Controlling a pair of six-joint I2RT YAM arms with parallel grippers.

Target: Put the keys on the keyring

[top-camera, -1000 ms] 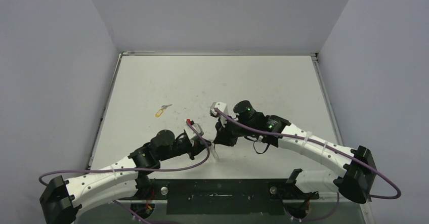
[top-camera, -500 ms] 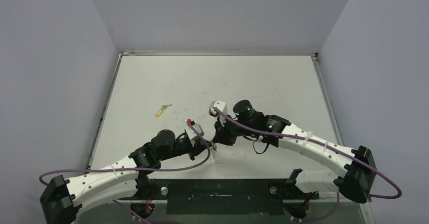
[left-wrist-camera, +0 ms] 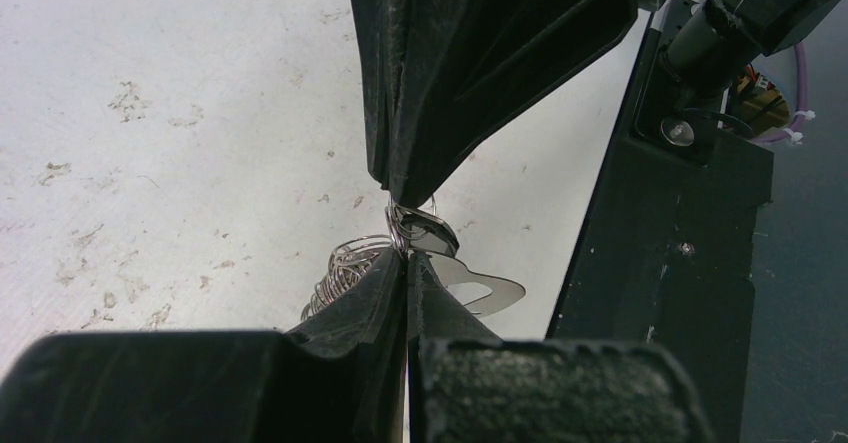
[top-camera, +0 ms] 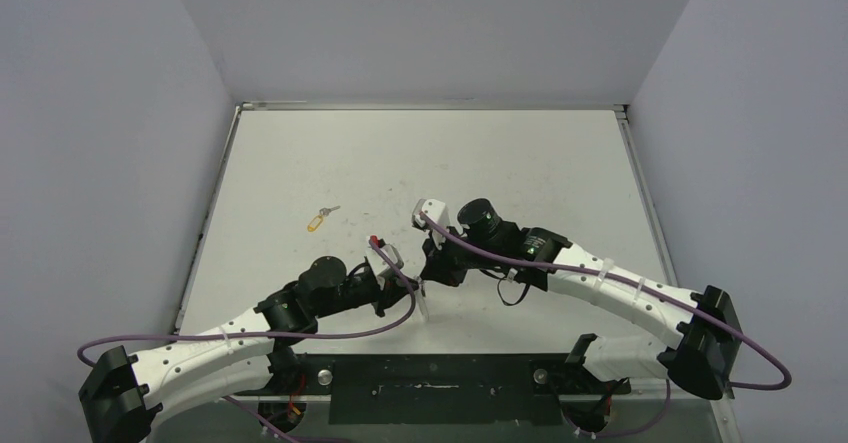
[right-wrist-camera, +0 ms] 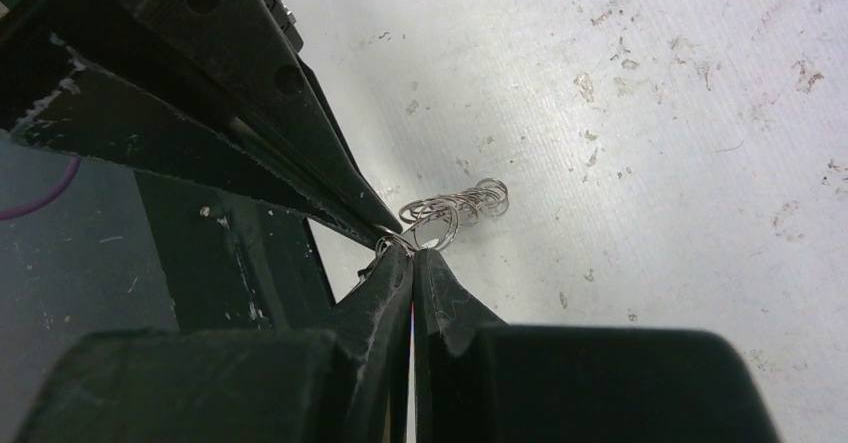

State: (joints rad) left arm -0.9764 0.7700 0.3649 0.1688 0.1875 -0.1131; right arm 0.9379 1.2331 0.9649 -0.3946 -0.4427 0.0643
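My left gripper and right gripper meet tip to tip near the table's front edge. In the left wrist view my left gripper is shut on the keyring, a flat silver loop with a chain of small rings. In the right wrist view my right gripper is shut on a small ring at the end of that chain. A dark rounded piece sits between the tips; I cannot tell whether it is a key. The key with the yellow tag lies apart on the table, to the left.
The black base plate runs along the near edge just in front of the grippers. Grey walls stand on the left, right and back. The white table is scuffed.
My right gripper has shifted slightly left, closer to the left gripper. The left arm and the yellow-tagged key have not moved.
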